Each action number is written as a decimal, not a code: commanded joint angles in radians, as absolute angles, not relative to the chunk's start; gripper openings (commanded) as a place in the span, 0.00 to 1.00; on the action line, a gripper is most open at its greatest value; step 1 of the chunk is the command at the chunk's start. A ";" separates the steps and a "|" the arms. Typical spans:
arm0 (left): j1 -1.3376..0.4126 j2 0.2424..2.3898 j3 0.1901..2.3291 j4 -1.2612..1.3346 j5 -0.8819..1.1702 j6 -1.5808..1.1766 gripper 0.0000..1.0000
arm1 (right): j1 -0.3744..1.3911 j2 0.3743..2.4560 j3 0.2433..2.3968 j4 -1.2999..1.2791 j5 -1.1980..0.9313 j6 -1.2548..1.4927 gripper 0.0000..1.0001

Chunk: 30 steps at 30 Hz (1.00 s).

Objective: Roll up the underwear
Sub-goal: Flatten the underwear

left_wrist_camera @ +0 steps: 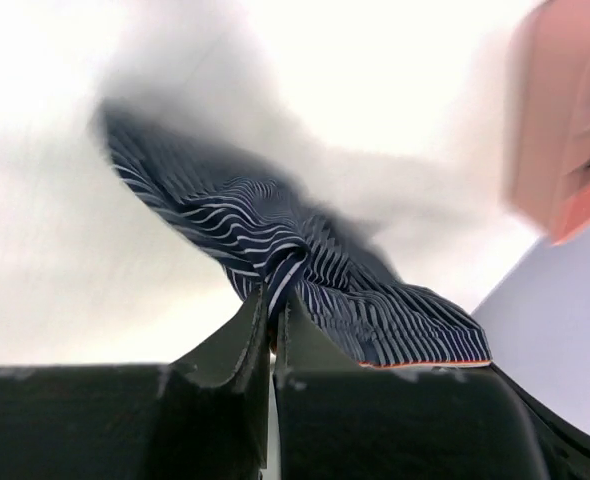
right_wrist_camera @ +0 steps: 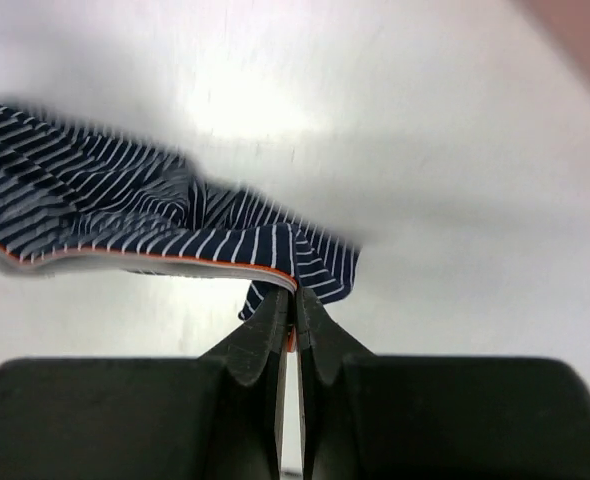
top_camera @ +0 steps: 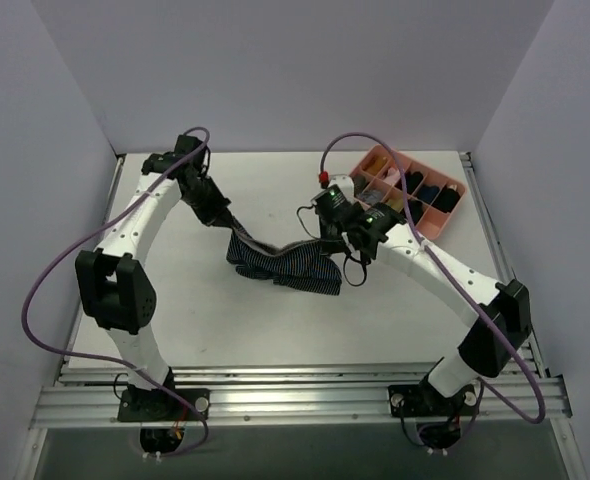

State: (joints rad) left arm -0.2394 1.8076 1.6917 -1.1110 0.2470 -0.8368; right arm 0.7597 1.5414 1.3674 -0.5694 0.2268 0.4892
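The underwear [top_camera: 285, 263], dark navy with thin light pinstripes and an orange-red waistband edge, hangs stretched between my two grippers over the middle of the table. My left gripper [top_camera: 227, 219] is shut on its left end; in the left wrist view the cloth [left_wrist_camera: 305, 270] bunches into the closed fingertips [left_wrist_camera: 272, 305]. On its right end my right gripper [top_camera: 333, 238] is shut; in the right wrist view the waistband edge [right_wrist_camera: 155, 255] runs into the pinched fingertips [right_wrist_camera: 295, 300]. The garment sags in the middle.
A pink divided tray [top_camera: 453, 216] with small dark bundles stands at the back right, just behind the right arm, and shows blurred in the left wrist view [left_wrist_camera: 565, 130]. White walls close in the table [top_camera: 275, 320] on three sides.
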 commanded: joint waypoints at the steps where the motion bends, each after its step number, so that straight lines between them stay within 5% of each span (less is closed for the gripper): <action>1: -0.200 1.951 2.006 -1.248 0.244 -0.799 0.02 | 0.633 1.626 1.514 -0.618 0.256 0.370 0.00; 6: -0.183 2.265 2.605 -1.331 0.366 -0.816 0.02 | 0.523 1.787 1.730 -0.617 0.196 0.244 0.00; 10: -0.175 2.355 2.740 -1.263 0.474 -0.882 0.02 | 0.482 1.844 1.899 -0.656 0.213 0.216 0.00; 16: -0.175 2.201 2.417 -1.045 0.499 -0.885 0.02 | 0.505 1.790 1.862 -0.643 0.233 0.216 0.00; 19: -0.175 2.120 2.278 -1.052 0.479 -0.830 0.02 | 0.570 1.726 1.738 -0.626 0.241 0.215 0.00; 25: -0.175 1.847 1.659 -0.919 0.390 -0.776 0.02 | 0.800 1.591 1.332 -0.539 0.151 0.339 0.00; 30: -0.172 1.707 1.303 -0.942 0.262 -0.752 0.18 | 0.919 1.517 1.053 -0.434 0.112 0.494 0.00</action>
State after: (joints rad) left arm -0.1802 1.7737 1.4094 -0.9672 0.3527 -0.7891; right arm 0.9100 1.5734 1.1282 -0.4870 0.1318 0.3862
